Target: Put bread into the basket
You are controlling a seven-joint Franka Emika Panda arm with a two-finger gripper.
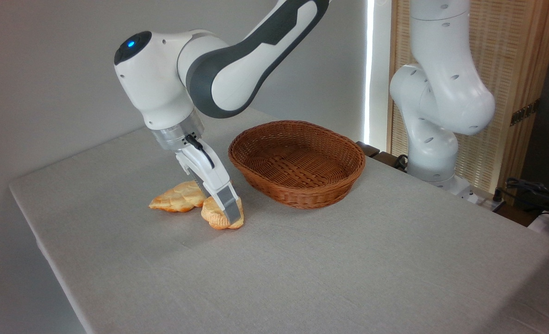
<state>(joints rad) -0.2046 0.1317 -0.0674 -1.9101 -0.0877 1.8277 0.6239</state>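
The bread (213, 215), a small round golden-tan bun, stands tilted on its edge on the grey tablecloth, left of the basket. My gripper (224, 212) comes down on it at a slant from the upper left. Its near finger (230, 208) lies flat against the bun's right face, and the other finger is hidden behind the bun, but the jaws are fully open. The bun's lower edge is at the cloth. The oval brown wicker basket (302, 197) sits empty, a short way to the right of the bun.
A long braided golden loaf (177, 197) lies flat just left of the bun, touching or nearly touching it. The arm's white base (434, 157) stands past the table's far right edge. Cables and dark gear (543, 195) sit at the far right.
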